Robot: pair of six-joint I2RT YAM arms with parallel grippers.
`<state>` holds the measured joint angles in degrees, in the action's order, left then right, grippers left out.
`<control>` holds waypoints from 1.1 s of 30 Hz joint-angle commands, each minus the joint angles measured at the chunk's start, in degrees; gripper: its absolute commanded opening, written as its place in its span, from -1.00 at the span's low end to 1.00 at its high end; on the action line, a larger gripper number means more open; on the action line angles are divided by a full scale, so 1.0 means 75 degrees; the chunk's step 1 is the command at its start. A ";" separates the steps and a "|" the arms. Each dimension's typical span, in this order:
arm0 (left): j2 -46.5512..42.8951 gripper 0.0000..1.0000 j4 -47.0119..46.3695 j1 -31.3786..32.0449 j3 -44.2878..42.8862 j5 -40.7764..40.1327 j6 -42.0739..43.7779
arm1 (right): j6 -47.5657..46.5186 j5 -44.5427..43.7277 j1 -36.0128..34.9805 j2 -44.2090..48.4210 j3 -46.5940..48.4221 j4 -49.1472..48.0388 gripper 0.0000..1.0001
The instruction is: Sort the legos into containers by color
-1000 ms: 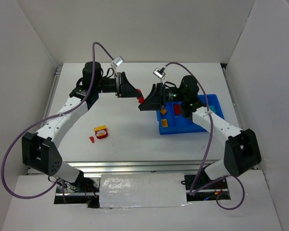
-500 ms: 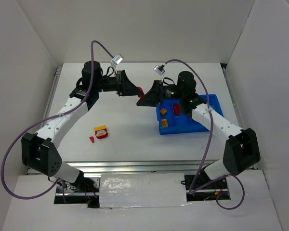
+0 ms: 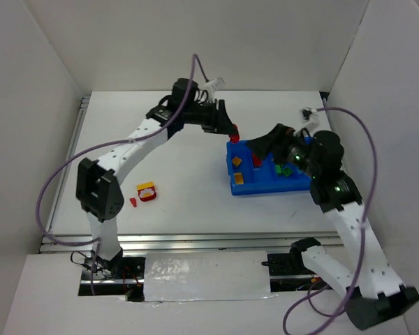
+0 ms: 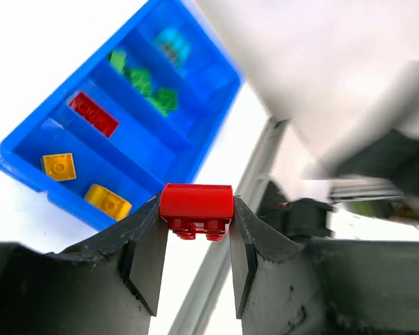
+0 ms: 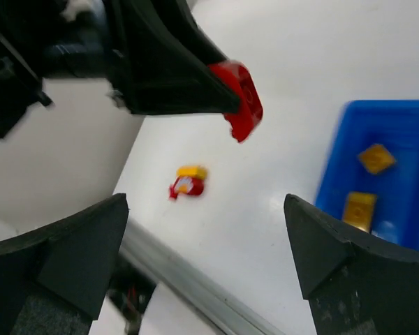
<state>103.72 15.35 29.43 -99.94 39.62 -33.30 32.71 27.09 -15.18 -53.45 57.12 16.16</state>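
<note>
My left gripper (image 3: 232, 133) is shut on a red lego (image 3: 234, 138) and holds it in the air just beyond the far-left corner of the blue tray (image 3: 265, 190). In the left wrist view the red lego (image 4: 196, 206) sits clamped between both fingers above the tray (image 4: 143, 143), which holds two yellow legos (image 4: 59, 166), a red one (image 4: 93, 114), green ones (image 4: 150, 87) and a teal one (image 4: 171, 42) in separate compartments. My right gripper (image 3: 257, 148) hovers over the tray, open and empty (image 5: 209, 258); it looks at the held red lego (image 5: 241, 98).
A red-and-yellow lego (image 3: 146, 190) and a small red piece (image 3: 133, 202) lie on the white table at the left front; the two-coloured lego also shows in the right wrist view (image 5: 187, 181). White walls enclose the table. A metal rail runs along the near edge.
The two grippers met at the red lego mid-table. Now the left arm has swung right with it to the tray's corner; the right gripper has pulled back over the tray, open.
</note>
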 commanded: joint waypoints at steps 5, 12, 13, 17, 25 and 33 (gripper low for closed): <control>0.2713 -1.00 0.1269 0.1394 -0.2175 -0.1413 0.0924 | 0.0866 -0.5570 0.0184 0.1829 0.0797 0.3668 0.99; 0.3911 -0.90 0.1047 0.1771 -0.3361 -0.1919 0.0667 | 0.0971 -0.5031 0.0231 0.2402 0.0634 0.4490 1.00; 0.4063 -0.78 0.0977 0.1760 -0.3443 -0.1884 0.0574 | 0.0959 -0.4995 0.0219 0.2474 0.0610 0.4489 0.99; 0.4311 -0.33 0.0567 0.1760 -0.3479 -0.1580 0.0350 | 0.0702 -0.4913 0.0219 0.2521 0.0750 0.4641 1.00; 0.4428 0.99 0.0098 0.1760 -0.3619 -0.1369 0.0139 | 0.0350 -0.5007 0.0231 0.2486 0.0915 0.4724 1.00; 0.2747 0.99 0.0741 0.1046 -0.3507 -0.3493 -0.0047 | 0.0092 -0.4281 0.0219 0.2299 0.0810 0.4092 0.99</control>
<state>134.58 20.27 41.60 -127.33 23.70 -32.01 35.46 -7.86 -13.61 -35.14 61.89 51.05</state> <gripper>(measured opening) 0.994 0.996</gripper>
